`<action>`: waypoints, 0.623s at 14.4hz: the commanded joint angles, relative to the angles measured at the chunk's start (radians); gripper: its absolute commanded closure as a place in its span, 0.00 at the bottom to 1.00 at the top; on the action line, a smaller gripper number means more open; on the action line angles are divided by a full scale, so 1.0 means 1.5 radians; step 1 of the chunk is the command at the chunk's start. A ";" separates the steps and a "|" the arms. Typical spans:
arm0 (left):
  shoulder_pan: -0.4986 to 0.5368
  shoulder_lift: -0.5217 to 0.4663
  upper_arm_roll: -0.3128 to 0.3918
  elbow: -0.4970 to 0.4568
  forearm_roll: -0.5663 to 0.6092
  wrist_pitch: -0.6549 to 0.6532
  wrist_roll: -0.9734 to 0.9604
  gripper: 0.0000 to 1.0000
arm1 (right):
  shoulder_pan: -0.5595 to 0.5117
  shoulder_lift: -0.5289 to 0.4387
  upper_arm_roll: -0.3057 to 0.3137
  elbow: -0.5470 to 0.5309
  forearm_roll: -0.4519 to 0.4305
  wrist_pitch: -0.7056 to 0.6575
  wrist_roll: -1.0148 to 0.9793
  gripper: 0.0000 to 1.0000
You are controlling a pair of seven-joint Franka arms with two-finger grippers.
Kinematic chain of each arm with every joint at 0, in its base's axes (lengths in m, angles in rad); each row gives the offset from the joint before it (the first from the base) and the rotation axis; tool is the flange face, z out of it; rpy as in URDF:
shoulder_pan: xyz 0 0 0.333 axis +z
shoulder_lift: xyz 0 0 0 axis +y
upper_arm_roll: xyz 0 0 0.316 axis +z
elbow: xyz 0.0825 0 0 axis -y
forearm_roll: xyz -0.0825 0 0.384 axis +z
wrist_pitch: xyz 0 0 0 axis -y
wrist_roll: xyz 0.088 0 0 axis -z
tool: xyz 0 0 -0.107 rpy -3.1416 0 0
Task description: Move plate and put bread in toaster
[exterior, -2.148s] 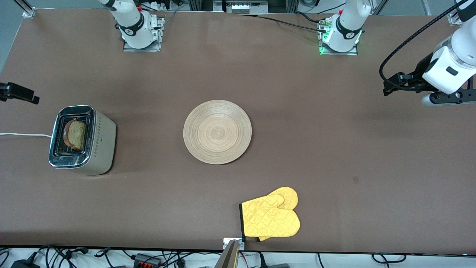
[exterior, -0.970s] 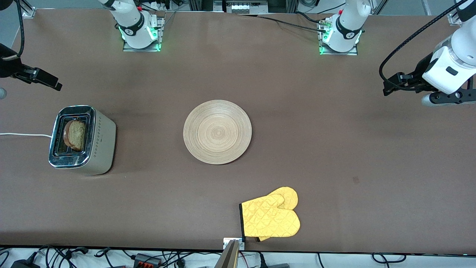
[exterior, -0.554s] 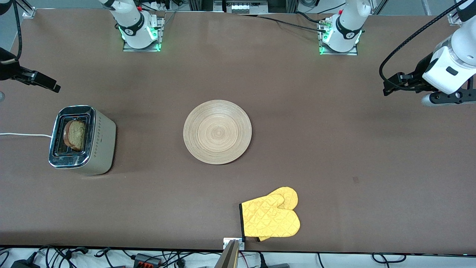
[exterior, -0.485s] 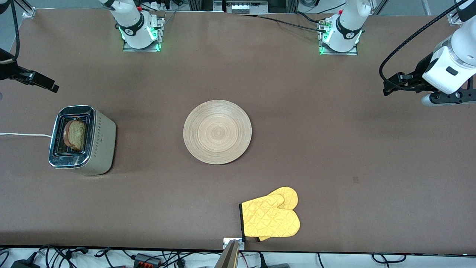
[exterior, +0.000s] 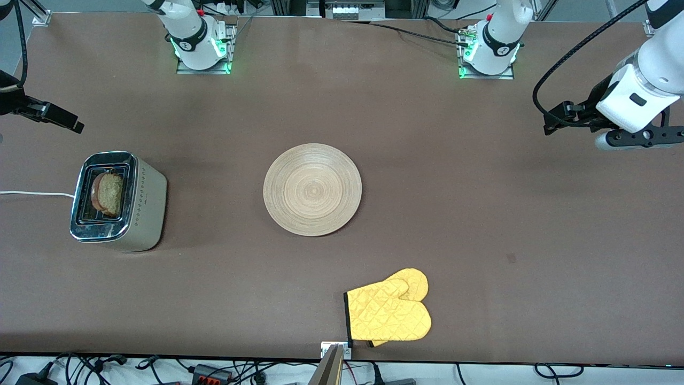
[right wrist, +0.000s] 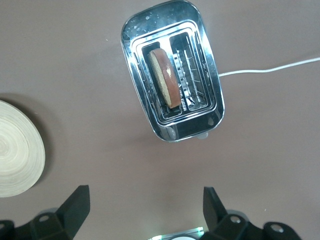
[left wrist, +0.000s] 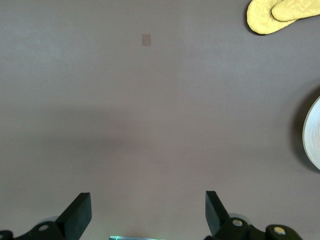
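Front view, bread (exterior: 109, 193): I see it standing in one slot of the toaster (exterior: 115, 200), which sits toward the right arm's end of the table.
Front view, plate (exterior: 312, 189): flat on the table (exterior: 481, 214) mid-way along it, bare, farther from the camera than the yellow oven mitt (exterior: 389, 312).
Front view, arms: the left gripper (exterior: 556, 120) hangs over the left arm's end of the table; the right arm shows only at the picture's edge, above the table near the toaster.
Left wrist view, left gripper (left wrist: 147, 215): fingers spread wide, nothing between them, bare table under them; plate rim and mitt at the picture's edge.
Right wrist view, right gripper (right wrist: 145, 212): spread wide and empty, over the table beside the toaster (right wrist: 172, 97); the bread (right wrist: 165, 77) stands on edge in a slot, crust up.
Handling, my judgement: the bread is light, soft and easily crushed, so I would pinch it gently across its faces. The plate looks stiff, light and smooth; I would take it by the rim.
Progress, my judgement: neither step looks done.
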 commanded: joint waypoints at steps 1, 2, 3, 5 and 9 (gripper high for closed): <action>-0.001 -0.002 -0.003 0.015 0.012 -0.018 -0.008 0.00 | -0.012 0.007 0.007 0.007 -0.004 0.008 -0.072 0.00; 0.000 -0.002 -0.003 0.015 0.012 -0.019 -0.008 0.00 | -0.012 0.007 0.007 0.008 -0.004 0.008 -0.077 0.00; 0.000 -0.002 -0.003 0.015 0.012 -0.026 -0.009 0.00 | -0.012 0.007 0.007 0.009 -0.006 0.008 -0.077 0.00; 0.000 -0.002 -0.003 0.015 0.012 -0.027 -0.009 0.00 | -0.010 0.009 0.007 0.015 -0.006 0.007 -0.076 0.00; 0.000 -0.002 -0.003 0.015 0.012 -0.027 -0.009 0.00 | -0.012 0.013 0.007 0.016 -0.007 0.008 -0.079 0.00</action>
